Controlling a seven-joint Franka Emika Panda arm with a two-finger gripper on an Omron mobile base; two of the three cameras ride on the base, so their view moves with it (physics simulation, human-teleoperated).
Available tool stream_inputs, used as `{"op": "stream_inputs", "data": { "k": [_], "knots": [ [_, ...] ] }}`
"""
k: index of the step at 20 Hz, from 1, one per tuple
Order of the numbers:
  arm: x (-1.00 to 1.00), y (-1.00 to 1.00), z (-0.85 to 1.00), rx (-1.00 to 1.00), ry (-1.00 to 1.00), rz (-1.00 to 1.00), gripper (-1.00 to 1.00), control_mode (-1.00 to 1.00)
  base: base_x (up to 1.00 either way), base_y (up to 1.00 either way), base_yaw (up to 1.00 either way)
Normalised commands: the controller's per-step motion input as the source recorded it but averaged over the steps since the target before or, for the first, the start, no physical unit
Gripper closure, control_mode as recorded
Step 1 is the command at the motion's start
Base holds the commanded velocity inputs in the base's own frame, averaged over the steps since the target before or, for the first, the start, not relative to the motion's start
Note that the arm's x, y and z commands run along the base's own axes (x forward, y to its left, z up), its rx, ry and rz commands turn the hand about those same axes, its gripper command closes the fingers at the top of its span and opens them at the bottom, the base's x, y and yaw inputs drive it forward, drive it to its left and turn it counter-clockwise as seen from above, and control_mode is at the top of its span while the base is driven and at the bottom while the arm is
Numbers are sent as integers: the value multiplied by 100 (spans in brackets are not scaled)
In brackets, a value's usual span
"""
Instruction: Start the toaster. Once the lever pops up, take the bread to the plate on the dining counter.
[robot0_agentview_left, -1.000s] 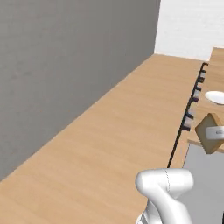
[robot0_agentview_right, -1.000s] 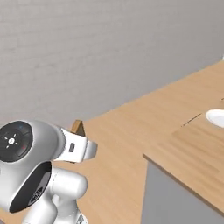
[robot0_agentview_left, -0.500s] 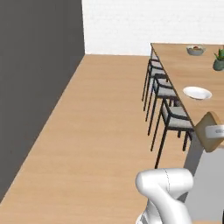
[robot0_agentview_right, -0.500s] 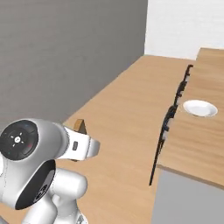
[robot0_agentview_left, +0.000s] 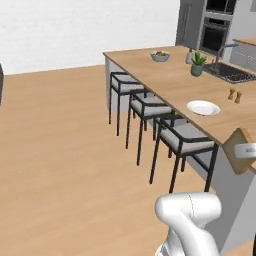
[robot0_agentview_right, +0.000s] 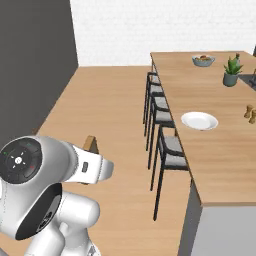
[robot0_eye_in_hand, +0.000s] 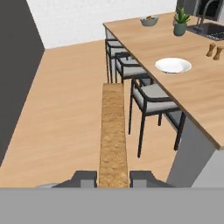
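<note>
My gripper (robot0_eye_in_hand: 113, 178) is clenched on the bread (robot0_eye_in_hand: 113, 131), and I see the slice edge-on between my two fingertips (robot0_eye_in_hand: 84, 178). In the left base view the bread (robot0_agentview_left: 239, 149) is in the air just beside the near end of the dining counter (robot0_agentview_left: 175, 85). The plate (robot0_eye_in_hand: 173, 65) lies on this counter, well apart from the bread. Far behind it stand a small plant (robot0_eye_in_hand: 180, 22) and a bowl (robot0_eye_in_hand: 149, 20). Three stools (robot0_agentview_left: 186, 138) stand along the left side of the counter.
</note>
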Motion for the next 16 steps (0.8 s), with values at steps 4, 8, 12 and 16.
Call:
{"op": "stream_inputs", "data": {
  "k": [4,8,12,16],
  "knots": [
    [0,0,0,0,0,0,100,100,92,84,-71],
    [0,0,0,0,0,0,100,100,89,82,-72],
    [0,0,0,0,0,0,100,100,97,78,-65],
    [0,0,0,0,0,0,100,100,100,74,-59]
  ]
}}
